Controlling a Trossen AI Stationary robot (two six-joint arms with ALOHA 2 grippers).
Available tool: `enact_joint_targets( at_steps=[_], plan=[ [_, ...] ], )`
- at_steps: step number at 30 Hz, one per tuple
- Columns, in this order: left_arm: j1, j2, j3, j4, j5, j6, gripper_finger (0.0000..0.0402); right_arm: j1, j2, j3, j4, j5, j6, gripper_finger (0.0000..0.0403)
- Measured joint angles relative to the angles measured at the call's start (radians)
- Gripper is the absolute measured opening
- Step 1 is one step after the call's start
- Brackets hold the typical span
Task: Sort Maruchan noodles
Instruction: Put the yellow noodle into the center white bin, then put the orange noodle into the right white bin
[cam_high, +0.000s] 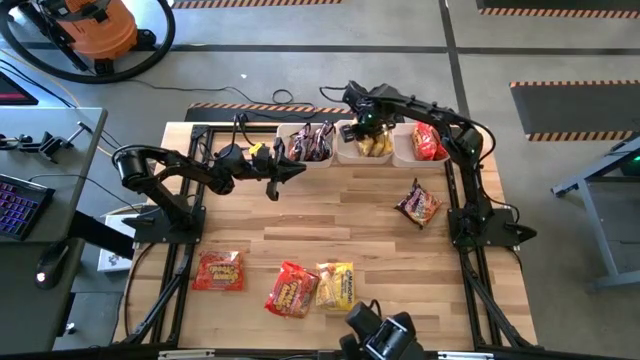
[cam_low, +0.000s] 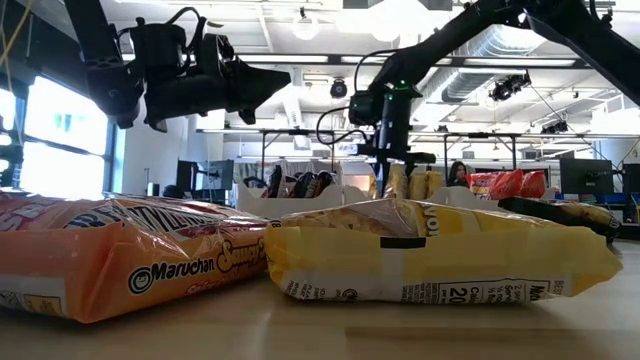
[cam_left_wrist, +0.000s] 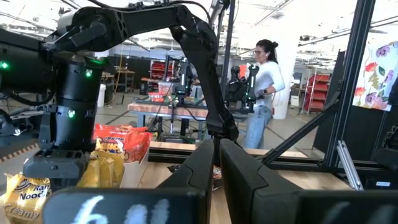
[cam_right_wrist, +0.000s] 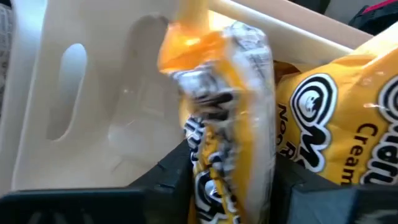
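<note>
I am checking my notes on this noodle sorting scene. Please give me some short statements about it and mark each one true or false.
1. The right tool grips a yellow packet over the middle bin. True.
2. The left bin holds red packets. False: it holds dark packets; the red ones are in the right bin.
3. Four packets lie loose on the table. True.
4. The left tool holds a packet. False: it is shut and holds nothing.
5. All loose packets are yellow. False: only one is.
</note>
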Motion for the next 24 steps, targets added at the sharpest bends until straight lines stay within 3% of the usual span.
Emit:
enact_joint_targets(
  at_steps=[7, 14, 20, 24],
  plan=[
    [0.000, 0.000, 0.000, 0.000, 0.000, 0.000, 0.0019, 0.000, -0.001, 0.014, -0.019, 0.011, -0.052, 0.0179],
    [0.000, 0.000, 0.000, -0.001, 0.000, 0.000, 0.0019, 0.006, -0.004, 0.173, -0.124, 0.082, -0.128, 0.0191],
    [0.000, 0.000, 0.000, -0.008, 0.005, -0.001, 0.0019, 0.016, -0.017, 0.311, -0.303, 0.107, -0.307, 0.0146],
    [0.000, 0.000, 0.000, -0.028, 0.008, 0.000, 0.0019, 0.044, -0.091, 0.202, -0.169, 0.099, -0.389, 0.0072]
  ],
)
